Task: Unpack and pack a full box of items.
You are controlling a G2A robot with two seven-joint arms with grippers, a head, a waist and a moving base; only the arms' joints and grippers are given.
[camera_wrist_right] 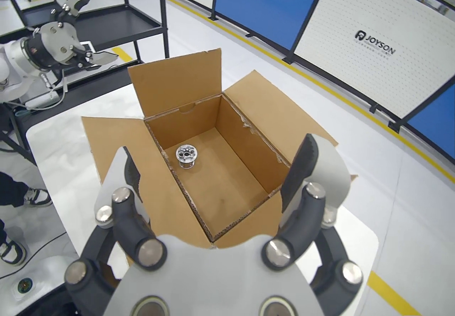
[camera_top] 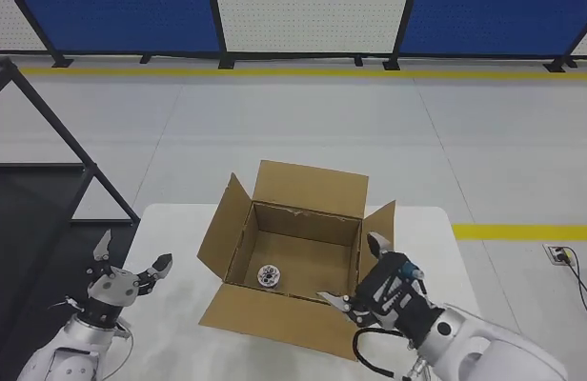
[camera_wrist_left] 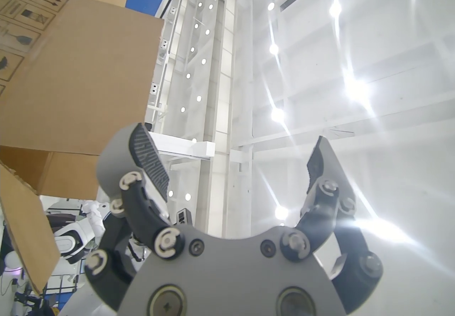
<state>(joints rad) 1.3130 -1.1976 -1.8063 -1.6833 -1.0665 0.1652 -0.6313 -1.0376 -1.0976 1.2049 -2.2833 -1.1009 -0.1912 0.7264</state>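
An open cardboard box [camera_top: 303, 205] with its flaps spread stands in the middle of the white table [camera_top: 170, 224]. A small round metal part [camera_top: 269, 276] with holes in its top lies on the box floor, near the corner; the right wrist view shows the same part [camera_wrist_right: 186, 154] inside the box [camera_wrist_right: 177, 79]. My left gripper [camera_top: 130, 252] hangs open over the table's left edge, tilted upward, beside a box flap [camera_wrist_left: 78, 75]. My right gripper [camera_top: 355, 271] is open at the box's near right corner, above the rim, holding nothing.
A black metal shelf rack [camera_top: 46, 162] stands just left of the table. Blue and white partition panels [camera_top: 303, 24] line the far side of the floor. A person's shoes [camera_wrist_right: 33, 197] show on the floor beside the table.
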